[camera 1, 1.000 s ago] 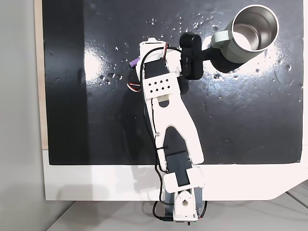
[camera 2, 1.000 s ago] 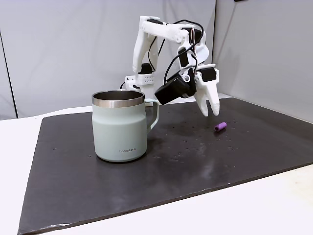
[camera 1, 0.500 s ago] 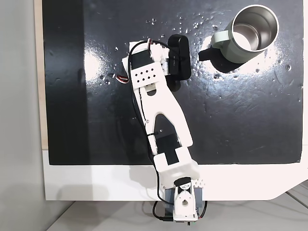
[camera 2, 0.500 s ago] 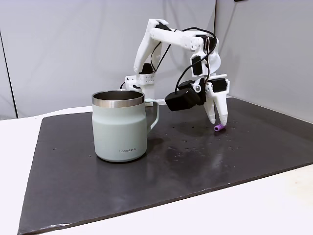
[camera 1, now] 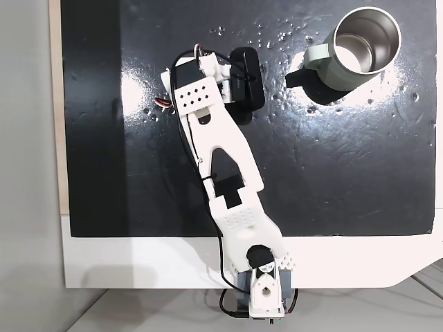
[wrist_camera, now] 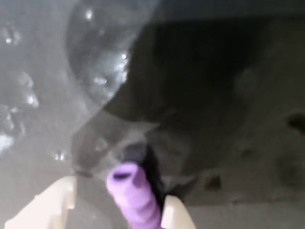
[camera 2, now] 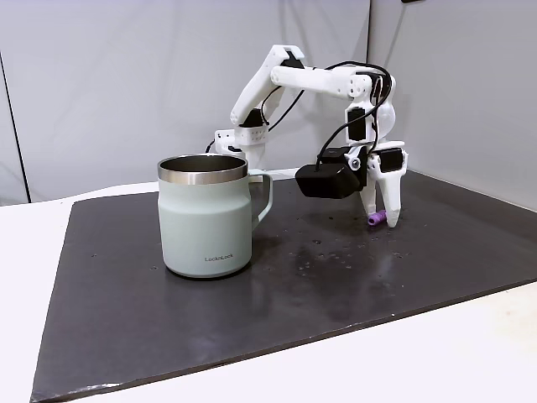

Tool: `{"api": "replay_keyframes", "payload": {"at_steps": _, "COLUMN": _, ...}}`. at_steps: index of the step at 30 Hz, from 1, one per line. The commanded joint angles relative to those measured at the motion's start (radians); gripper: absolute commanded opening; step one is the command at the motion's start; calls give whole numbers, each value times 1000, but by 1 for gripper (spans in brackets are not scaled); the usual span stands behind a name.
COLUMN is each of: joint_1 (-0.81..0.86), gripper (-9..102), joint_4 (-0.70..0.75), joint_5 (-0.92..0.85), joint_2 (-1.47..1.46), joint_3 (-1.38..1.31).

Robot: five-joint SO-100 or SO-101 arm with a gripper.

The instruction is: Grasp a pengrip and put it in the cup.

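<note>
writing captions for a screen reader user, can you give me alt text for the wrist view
Close-up, blurred: a light-purple pengrip lies between the two pale fingers of the gripper at the bottom edge, its hollow end pointing up into the frame. Beneath it is a dark, glossy mat speckled with bright droplets at the left.

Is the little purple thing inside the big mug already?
No, the purple grip lies on the dark mat between the tips of the gripper, well to the right of the mug in that fixed view.

In a fixed view, the arm spans centre frame; the cup at upper right is the sole obstacle.
</note>
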Motion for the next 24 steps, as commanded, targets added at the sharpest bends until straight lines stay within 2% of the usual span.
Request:
{"api": "replay_keyframes", "payload": {"at_steps": 1, "joint_1": -29, "gripper": 18, "joint_4": 26, "joint_5": -20, "joint_2": -2, "joint_3": -75}}
{"api": "replay_keyframes", "payload": {"at_steps": 4, "joint_1": -34, "gripper": 0, "joint_4": 48, "joint_5": -23, "joint_2": -12, "joint_3": -78}}
{"api": "replay_keyframes", "payload": {"at_steps": 13, "joint_1": 5, "gripper": 0, "joint_4": 98, "joint_5": 8, "joint_2": 14, "joint_3": -75}}
{"api": "replay_keyframes", "payload": {"at_steps": 18, "joint_1": 44, "gripper": 0, "joint_4": 132, "joint_5": 3, "joint_2": 121, "joint_3": -75}}
{"api": "replay_keyframes", "payload": {"at_steps": 24, "joint_1": 127, "gripper": 0, "joint_4": 259, "joint_5": -43, "joint_2": 264, "joint_3": -178}}
